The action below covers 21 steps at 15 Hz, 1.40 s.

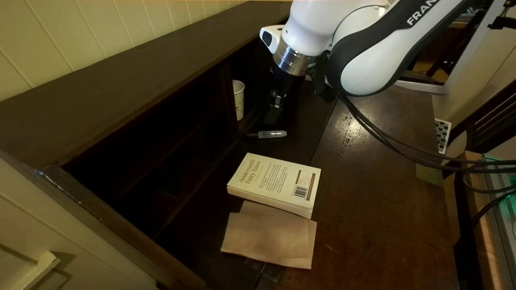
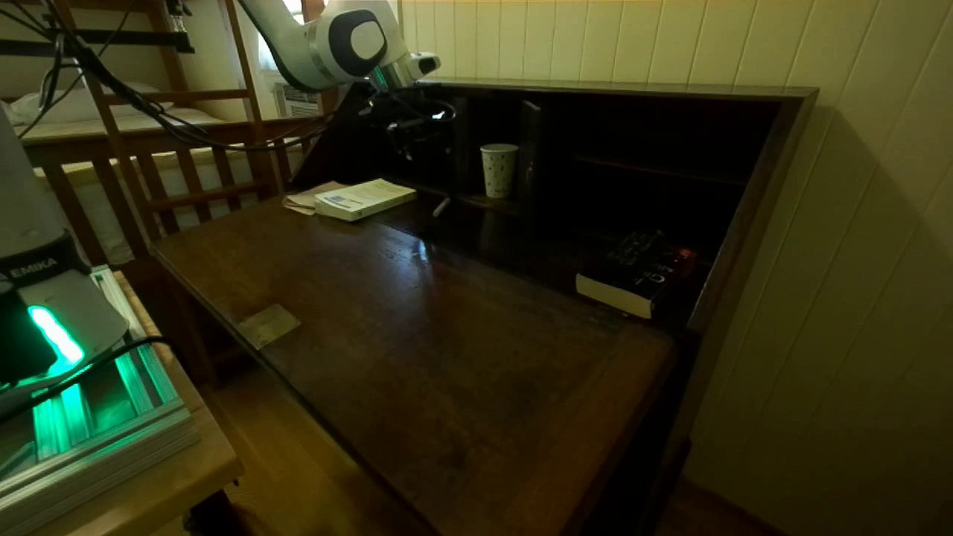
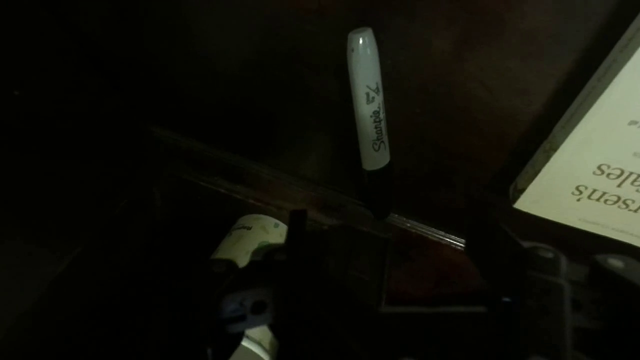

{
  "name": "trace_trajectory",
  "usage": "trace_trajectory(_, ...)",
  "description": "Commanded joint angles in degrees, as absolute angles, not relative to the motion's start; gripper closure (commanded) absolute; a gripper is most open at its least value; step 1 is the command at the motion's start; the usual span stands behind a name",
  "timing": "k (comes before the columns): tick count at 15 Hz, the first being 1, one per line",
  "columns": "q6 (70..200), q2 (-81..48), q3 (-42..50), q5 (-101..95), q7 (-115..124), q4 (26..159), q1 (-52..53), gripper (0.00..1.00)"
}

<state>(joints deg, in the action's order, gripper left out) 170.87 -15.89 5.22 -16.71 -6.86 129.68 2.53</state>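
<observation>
My gripper (image 3: 386, 222) is open and empty in the wrist view, its dark fingers apart and partly lost in shadow. It hangs above the back of the dark desk in both exterior views, seen at the fingers (image 1: 275, 112) and the gripper body (image 2: 409, 138). A grey Sharpie marker (image 3: 369, 105) with a black cap lies near it, apart from the fingers. The marker also shows in both exterior views (image 1: 272, 134) (image 2: 441, 207). A patterned paper cup (image 1: 239, 100) stands upright in a cubby (image 2: 499, 171); the left finger partly hides the cup (image 3: 252, 235) in the wrist view.
A cream book, Andersen's Fairy Tales (image 1: 278, 181), lies beside the marker. A folded brown paper piece (image 1: 270, 239) lies against it. A thick black book (image 2: 633, 272) lies at the desk's far end. Cubby dividers (image 2: 530, 149) and the desk's top shelf (image 1: 161, 60) border the arm's space.
</observation>
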Motion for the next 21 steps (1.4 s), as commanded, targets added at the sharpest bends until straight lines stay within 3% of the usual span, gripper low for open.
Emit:
trace_trajectory(1, 170.84, -17.22, 4.47, -15.45, -7.58, 128.72, 1.29, 0.00)
trace_trajectory(17, 167.84, -26.77, 1.23, -12.38, -11.00, 123.30, -3.19, 0.00)
trace_trajectory(18, 167.85, -27.25, 1.02, -12.17, -10.97, 122.92, -3.37, 0.06)
trace_trajectory(19, 167.69, -27.55, 0.37, -11.71, -11.26, 122.66, -3.82, 0.26)
trace_trajectory(21, 167.31, -28.19, -0.31, -11.21, -11.71, 122.09, -4.39, 0.32)
